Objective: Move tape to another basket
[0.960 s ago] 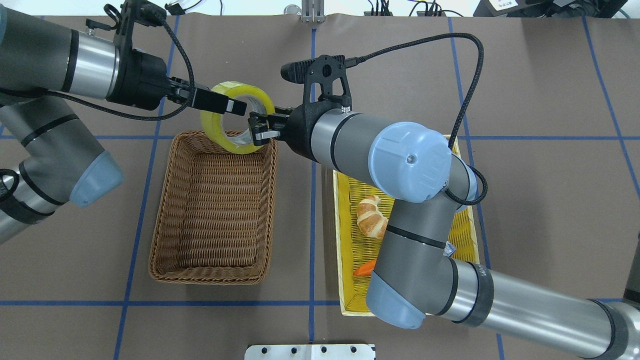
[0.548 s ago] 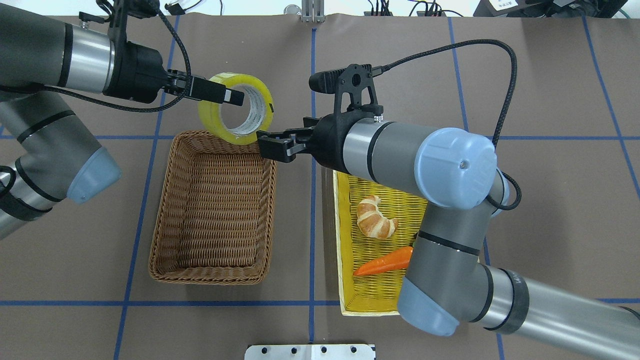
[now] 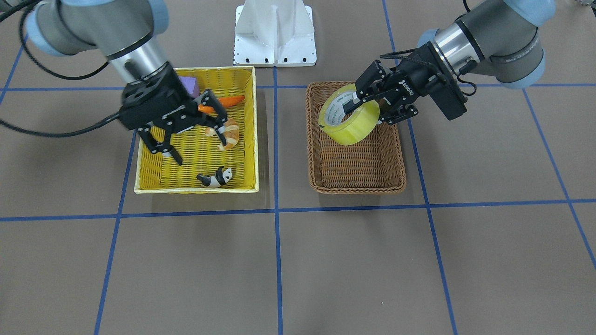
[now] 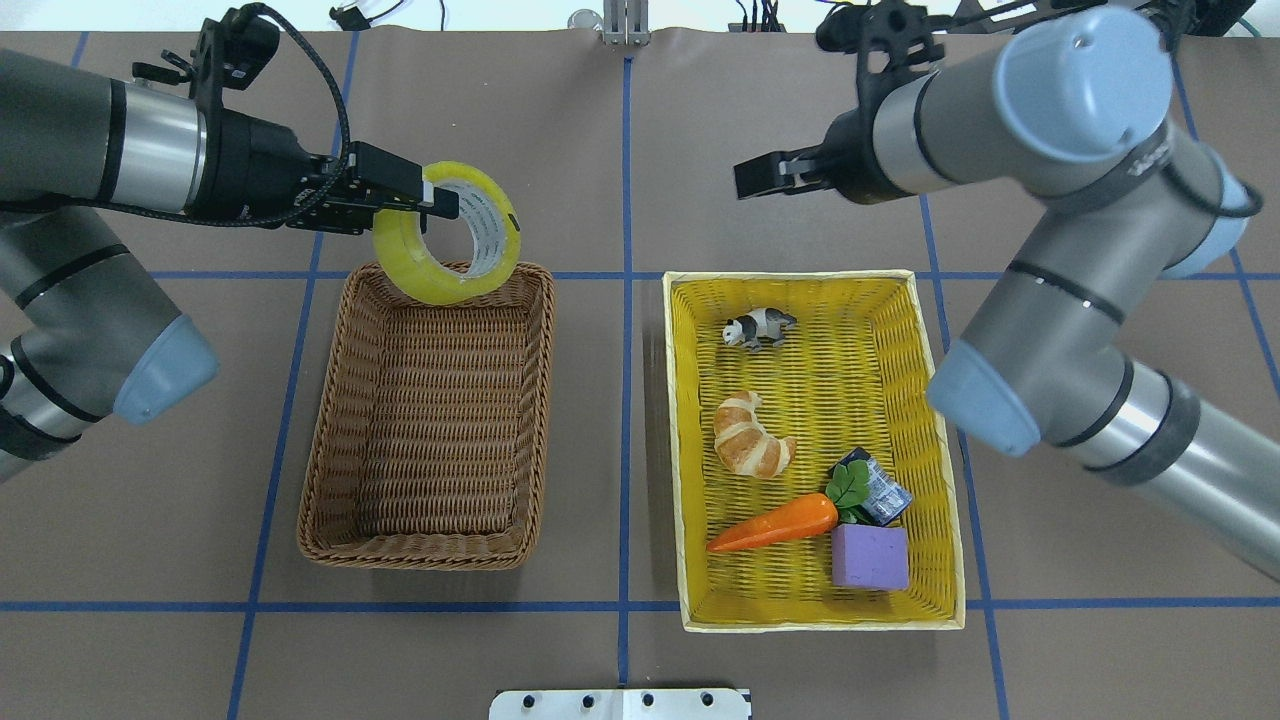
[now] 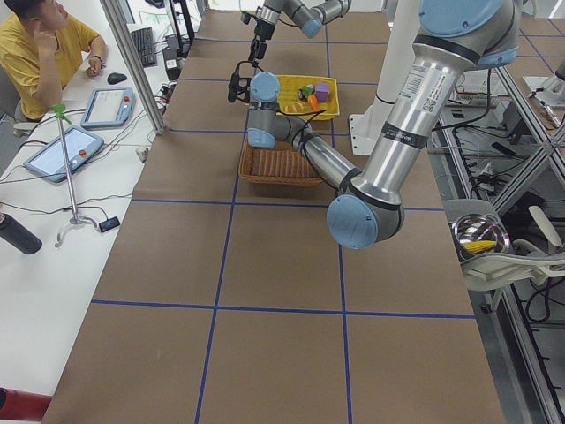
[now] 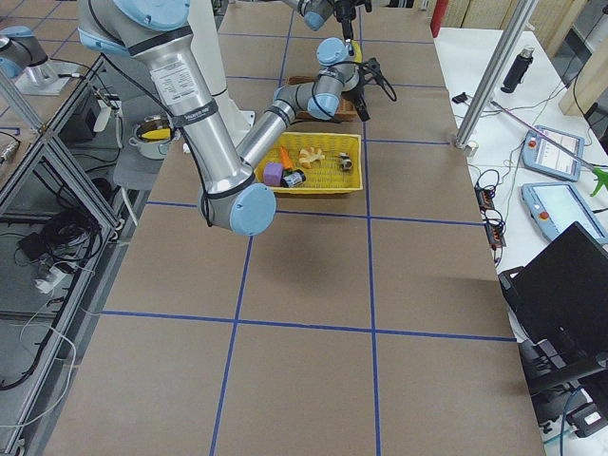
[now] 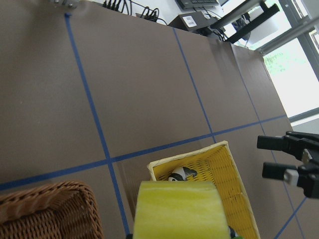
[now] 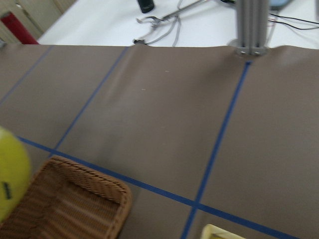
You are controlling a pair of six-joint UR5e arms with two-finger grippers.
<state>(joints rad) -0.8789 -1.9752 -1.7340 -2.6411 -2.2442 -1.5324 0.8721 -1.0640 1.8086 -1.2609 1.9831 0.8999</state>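
The tape, a yellow-green roll with a white printed core, hangs tilted over the far end of the brown wicker basket. My left gripper is shut on the roll's wall, one finger inside the core. In the front-facing view the tape sits above the basket, held by the left gripper. My right gripper is open and empty, beyond the yellow basket's far edge. The left wrist view shows the tape and the open right gripper.
The yellow basket to the right holds a toy panda, a croissant, a carrot, a purple block and a small dark can. A white mount sits at the near table edge.
My right gripper drew away from the tape, to the right and farther back, and uncovered the yellow basket. My left gripper kept the tape and shifted it slightly left, over the brown basket's far rim.
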